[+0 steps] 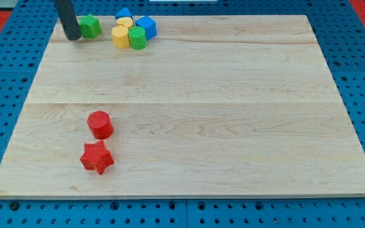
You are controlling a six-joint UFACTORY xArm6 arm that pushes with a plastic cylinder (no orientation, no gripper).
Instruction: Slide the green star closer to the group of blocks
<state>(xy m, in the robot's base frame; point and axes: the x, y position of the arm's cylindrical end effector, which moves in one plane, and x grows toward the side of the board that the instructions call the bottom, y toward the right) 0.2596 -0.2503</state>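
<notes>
Green star (90, 26); red star (96, 158) & cylinder (99, 124); pale wood board (233, 95); blue pegboard (5, 95).

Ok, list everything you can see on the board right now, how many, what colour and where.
Green star: one, green, top left, apart from the cluster.
Cluster at the top, right of the star: yellow block, another yellow block, green block, blue block, another blue block behind; shapes hard to tell.
Red cylinder: one, red, lower left.
Red star: one, red, just below the cylinder.
Wooden board: one, light wood, on a blue pegboard.
My tip: dark rod, right beside the green star's left side.
</notes>
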